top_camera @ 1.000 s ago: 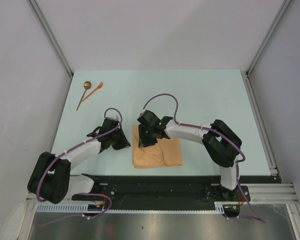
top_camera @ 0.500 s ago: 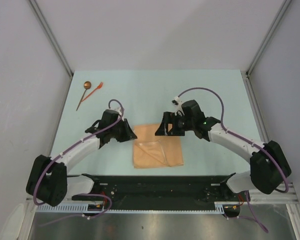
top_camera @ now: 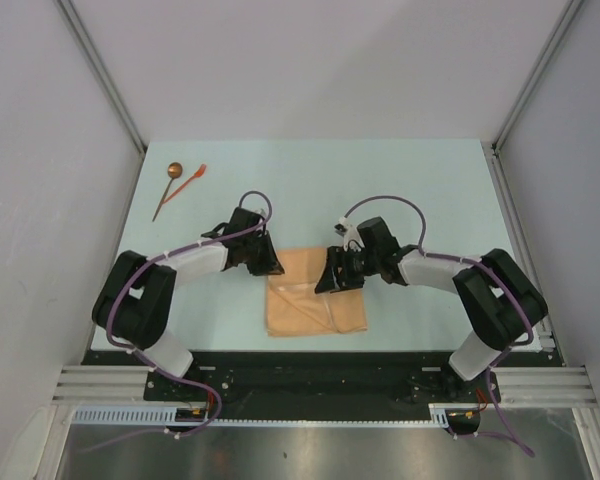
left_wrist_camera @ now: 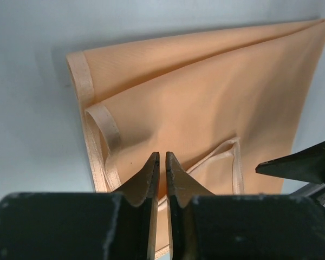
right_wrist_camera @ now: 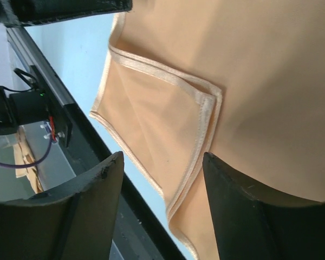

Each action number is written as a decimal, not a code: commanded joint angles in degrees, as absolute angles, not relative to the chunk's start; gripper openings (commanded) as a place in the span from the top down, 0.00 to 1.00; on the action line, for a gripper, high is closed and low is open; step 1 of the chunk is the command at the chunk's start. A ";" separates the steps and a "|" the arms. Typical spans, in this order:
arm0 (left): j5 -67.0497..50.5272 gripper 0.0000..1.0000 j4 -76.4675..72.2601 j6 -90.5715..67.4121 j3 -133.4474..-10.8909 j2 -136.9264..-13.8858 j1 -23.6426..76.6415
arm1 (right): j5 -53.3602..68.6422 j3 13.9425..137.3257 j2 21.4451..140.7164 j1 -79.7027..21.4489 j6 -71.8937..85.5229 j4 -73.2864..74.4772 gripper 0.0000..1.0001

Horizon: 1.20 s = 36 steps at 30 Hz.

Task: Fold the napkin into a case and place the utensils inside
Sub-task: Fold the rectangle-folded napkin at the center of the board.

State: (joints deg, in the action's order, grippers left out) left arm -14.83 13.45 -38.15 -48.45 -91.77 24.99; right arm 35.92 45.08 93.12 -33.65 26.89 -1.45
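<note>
The tan-orange napkin [top_camera: 315, 305] lies folded in layers on the pale table, with a hemmed flap across its near-left part. It fills the left wrist view [left_wrist_camera: 206, 97] and the right wrist view [right_wrist_camera: 244, 65]. My left gripper [top_camera: 271, 268] is shut and empty, low at the napkin's far-left corner [left_wrist_camera: 162, 158]. My right gripper [top_camera: 328, 281] is open and empty over the napkin's middle, its jaws astride the hemmed flap [right_wrist_camera: 162, 165]. The dark-handled spoon [top_camera: 167, 190] and the orange-red fork [top_camera: 192, 180] lie together at the far left of the table.
The black base rail [top_camera: 320, 375] runs along the near table edge, also seen in the right wrist view [right_wrist_camera: 49, 86]. Grey walls stand on the left, right and far sides. A metal rail [top_camera: 520, 240] borders the table's right edge.
My right arm swung off the napkin's left side out to the right, then came over its middle. My left gripper moved right and farther, to the napkin's far-left corner.
</note>
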 commanded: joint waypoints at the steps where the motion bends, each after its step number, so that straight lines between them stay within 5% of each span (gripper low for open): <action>1: -12.75 0.88 12.39 -39.11 -49.40 -92.72 25.05 | 36.56 46.49 96.50 -33.49 23.29 -4.57 0.37; 14: -12.13 0.89 12.39 -39.20 -49.04 -94.22 24.96 | 40.78 47.81 102.56 -34.54 24.16 -9.31 0.59; 23: -10.28 0.89 15.46 -38.32 -50.44 -89.74 24.61 | 43.68 51.06 102.92 -37.70 26.10 -10.19 0.89; 29: -9.23 0.83 21.44 -35.69 -54.22 -81.85 22.68 | 49.21 49.84 104.68 -48.74 36.37 -18.78 0.88; 36: -6.68 0.60 25.40 -31.56 -55.11 -78.13 22.50 | 48.00 44.47 92.48 -45.72 38.77 -18.65 0.62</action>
